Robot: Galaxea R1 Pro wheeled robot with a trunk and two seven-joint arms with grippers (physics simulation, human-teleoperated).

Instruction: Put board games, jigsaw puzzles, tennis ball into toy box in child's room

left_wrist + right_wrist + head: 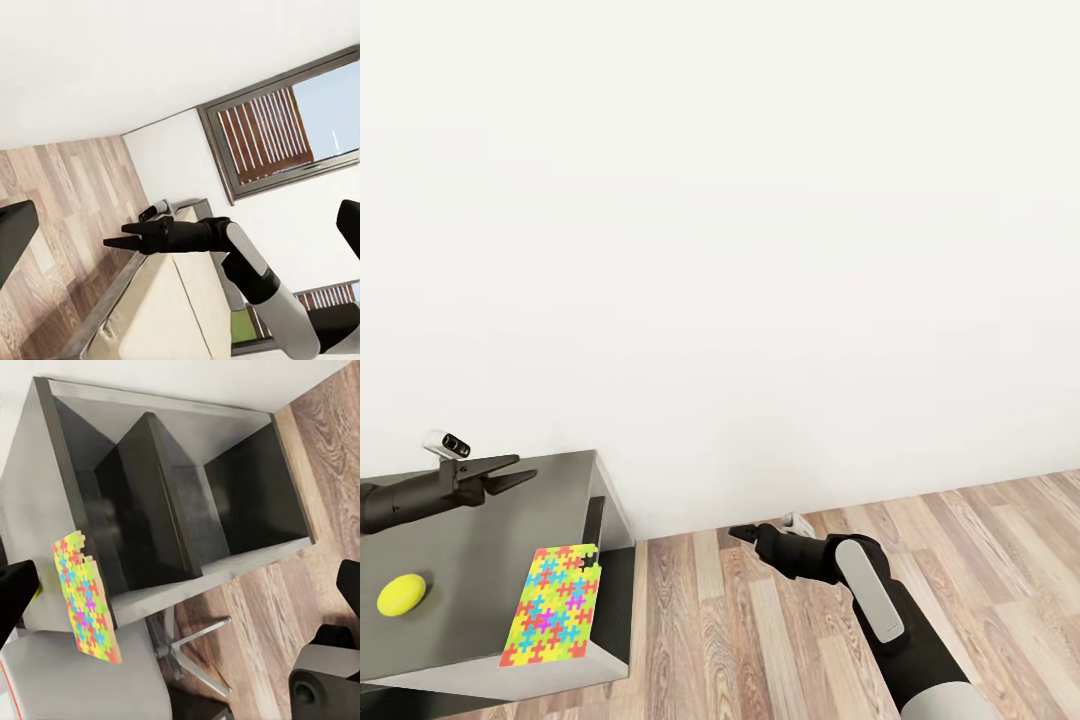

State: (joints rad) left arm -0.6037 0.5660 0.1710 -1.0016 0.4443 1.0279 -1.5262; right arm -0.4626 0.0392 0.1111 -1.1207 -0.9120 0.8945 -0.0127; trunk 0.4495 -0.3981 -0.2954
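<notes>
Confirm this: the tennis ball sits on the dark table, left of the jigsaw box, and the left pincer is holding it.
Not holding it. In the head view the left pincer hovers open and empty above the table; the tennis ball lies free on it, left of the jigsaw box.
</notes>
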